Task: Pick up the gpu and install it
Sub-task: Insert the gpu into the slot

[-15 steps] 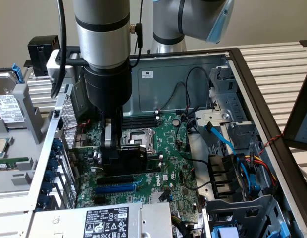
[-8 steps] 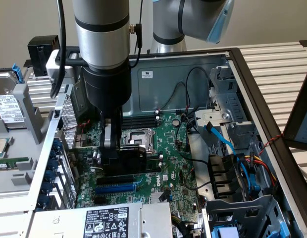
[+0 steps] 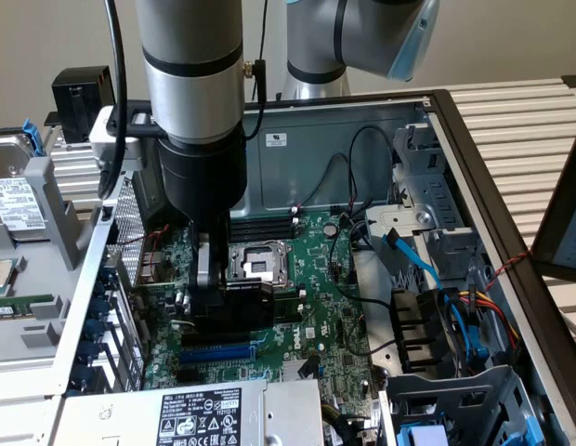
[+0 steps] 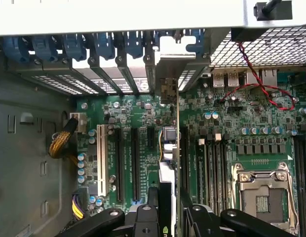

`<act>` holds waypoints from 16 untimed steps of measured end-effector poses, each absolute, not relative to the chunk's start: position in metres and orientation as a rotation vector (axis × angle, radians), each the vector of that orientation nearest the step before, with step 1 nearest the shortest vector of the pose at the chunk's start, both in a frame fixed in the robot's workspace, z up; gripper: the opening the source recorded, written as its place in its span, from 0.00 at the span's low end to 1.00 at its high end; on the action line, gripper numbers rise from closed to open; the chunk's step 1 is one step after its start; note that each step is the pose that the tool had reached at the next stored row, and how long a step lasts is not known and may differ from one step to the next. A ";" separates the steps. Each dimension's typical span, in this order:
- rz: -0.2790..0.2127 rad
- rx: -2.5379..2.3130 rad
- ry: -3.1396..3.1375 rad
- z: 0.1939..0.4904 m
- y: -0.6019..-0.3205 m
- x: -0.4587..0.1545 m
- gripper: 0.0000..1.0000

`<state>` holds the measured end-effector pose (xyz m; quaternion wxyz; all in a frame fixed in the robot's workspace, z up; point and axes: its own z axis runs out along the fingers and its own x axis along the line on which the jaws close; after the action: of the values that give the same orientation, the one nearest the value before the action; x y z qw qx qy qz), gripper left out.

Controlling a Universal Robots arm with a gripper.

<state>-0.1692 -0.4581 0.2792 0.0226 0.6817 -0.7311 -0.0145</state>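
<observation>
Grip: the gripper (image 3: 234, 302) (image 4: 171, 210) hangs down inside the open computer case (image 3: 362, 139) on the grey and black arm (image 3: 193, 102).
Fingers: the fingers (image 4: 143, 219) are closed on the gpu (image 3: 243, 295) (image 4: 168, 148), one on each face of it.
Held card: the gpu stands on edge between the fingers, over the motherboard (image 3: 311, 311) (image 4: 227, 113). Its black fan cover faces the exterior camera. Its silver bracket end reaches past the fingertips to the rear slot openings (image 4: 118, 79).
Seating: whether the card's lower edge sits in a slot cannot be told.
Board: green, flat in the case, directly under the fingers.
Slots: a white slot (image 4: 100, 158) and black slots (image 4: 134, 163) run parallel to the held card on one side of the fingers. A blue slot (image 3: 216, 354) lies just beside the fingers, nearer the exterior camera.
Socket: the processor socket (image 3: 257, 260) (image 4: 261, 197), silver-framed, sits near the fingers, across the card from the white slot.
Latches: a row of blue latches (image 4: 74, 47) lies beyond the fingertips along the case's rear edge.
Wire: a twisted red and black wire (image 4: 259, 81) lies beyond the socket, well apart from the fingers.
Box: a grey power supply (image 3: 204, 413) with a label sits near the fingers, toward the exterior camera.
</observation>
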 end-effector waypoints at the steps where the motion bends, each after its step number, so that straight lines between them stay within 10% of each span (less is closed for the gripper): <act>1: -0.045 2.111 -2.264 0.278 -0.458 -0.169 0.27; 16: -0.045 2.115 -2.261 0.269 -0.458 -0.172 0.27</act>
<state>-0.1717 -0.4584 0.2694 0.0229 0.6829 -0.7300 -0.0146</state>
